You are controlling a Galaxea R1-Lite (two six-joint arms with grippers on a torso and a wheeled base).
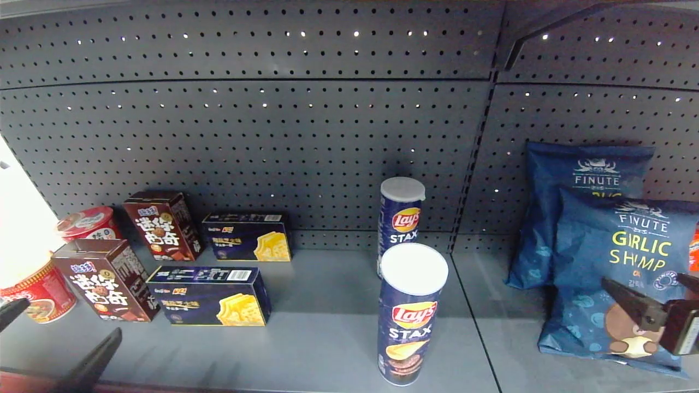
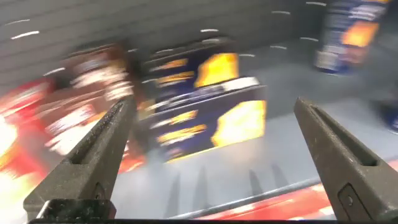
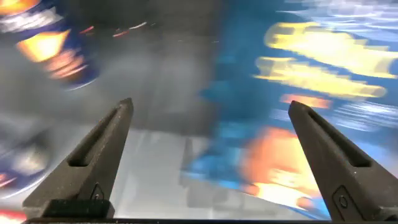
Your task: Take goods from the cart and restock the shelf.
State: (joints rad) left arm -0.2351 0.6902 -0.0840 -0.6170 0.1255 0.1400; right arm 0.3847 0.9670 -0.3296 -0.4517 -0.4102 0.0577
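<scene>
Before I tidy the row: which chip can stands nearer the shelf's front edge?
The front chip can, near the edge; the other chip can stands behind it by the pegboard.

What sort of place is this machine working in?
Most likely a shop aisle, or a mock-up of one. A grey metal shelf with a perforated back panel carries packaged snacks lined up front to back: chip cans, blue snack bags and dark blue boxes.

This is a shop aisle: a grey metal shelf (image 1: 327, 333) with a perforated back panel (image 1: 273, 142) carries packaged snacks faced outward in rows, with chip cans (image 1: 410, 314), blue snack bags (image 1: 611, 256), biscuit boxes (image 1: 213, 297) and cup noodles (image 1: 87, 224).
</scene>
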